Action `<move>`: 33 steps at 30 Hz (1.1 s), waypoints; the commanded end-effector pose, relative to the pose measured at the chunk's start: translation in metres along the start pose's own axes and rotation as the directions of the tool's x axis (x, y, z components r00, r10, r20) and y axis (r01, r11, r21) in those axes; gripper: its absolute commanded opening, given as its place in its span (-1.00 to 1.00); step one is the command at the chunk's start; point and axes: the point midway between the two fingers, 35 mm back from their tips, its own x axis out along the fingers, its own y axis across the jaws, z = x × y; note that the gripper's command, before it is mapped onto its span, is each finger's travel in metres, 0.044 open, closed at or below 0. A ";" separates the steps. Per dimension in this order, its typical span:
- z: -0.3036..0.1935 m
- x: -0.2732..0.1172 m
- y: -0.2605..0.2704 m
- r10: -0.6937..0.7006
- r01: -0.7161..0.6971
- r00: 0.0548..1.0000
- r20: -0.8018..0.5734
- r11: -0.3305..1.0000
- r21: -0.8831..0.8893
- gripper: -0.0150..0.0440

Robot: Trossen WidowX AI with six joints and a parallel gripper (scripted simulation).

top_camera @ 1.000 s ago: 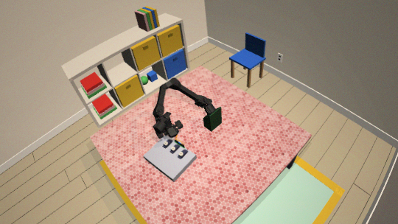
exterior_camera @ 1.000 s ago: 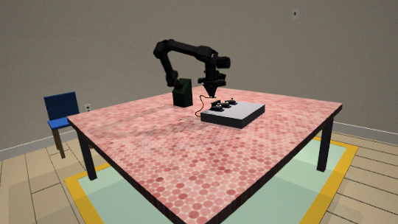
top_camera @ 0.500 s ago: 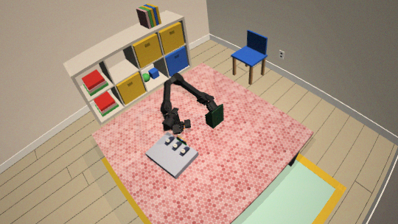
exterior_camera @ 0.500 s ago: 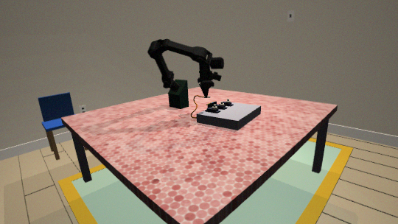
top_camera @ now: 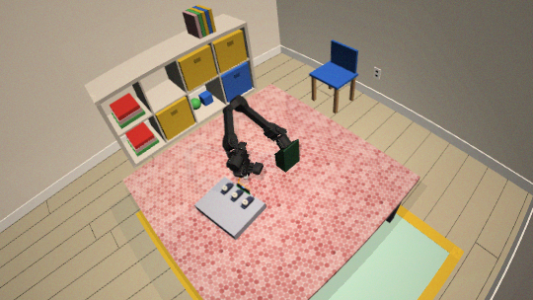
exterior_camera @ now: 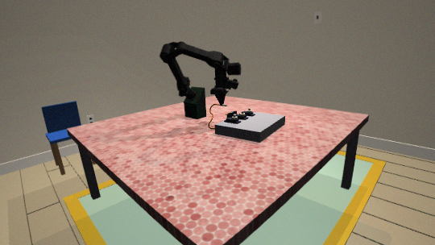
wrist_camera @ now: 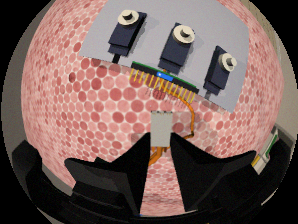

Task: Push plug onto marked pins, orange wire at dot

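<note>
A row of thin gold pins (wrist_camera: pixel 149 80) sticks out of the holder's near edge, with a blue band (wrist_camera: pixel 166 78) marking a few of them. My gripper (wrist_camera: pixel 160 136) (top_camera: pixel 242 174) (exterior_camera: pixel 221 103) is shut on the pale flat plug (wrist_camera: pixel 161 124), held a short way in front of the pin row and apart from it. The orange lead (wrist_camera: pixel 192 121) (exterior_camera: pixel 209 118) loops from the plug back to the holder.
A dark green box (top_camera: pixel 287 155) (exterior_camera: pixel 195 102) stands on the red dotted table behind the holder, at the arm's foot. A shelf with bins (top_camera: pixel 197 69) and a blue chair (top_camera: pixel 338 69) (exterior_camera: pixel 60 121) stand on the floor beyond the table.
</note>
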 end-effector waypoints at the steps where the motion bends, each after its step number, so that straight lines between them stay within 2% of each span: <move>1: -0.007 0.000 0.007 0.003 -0.003 1.000 0.004 0.995 0.097 -0.49; 9: -0.021 0.002 0.021 -0.001 0.001 1.000 0.001 0.949 0.316 -0.49; 20: -0.023 0.042 0.022 -0.004 0.003 1.000 0.001 0.943 0.334 -0.49; 33: 0.006 0.038 0.014 -0.004 0.003 1.000 0.002 0.942 0.335 -0.49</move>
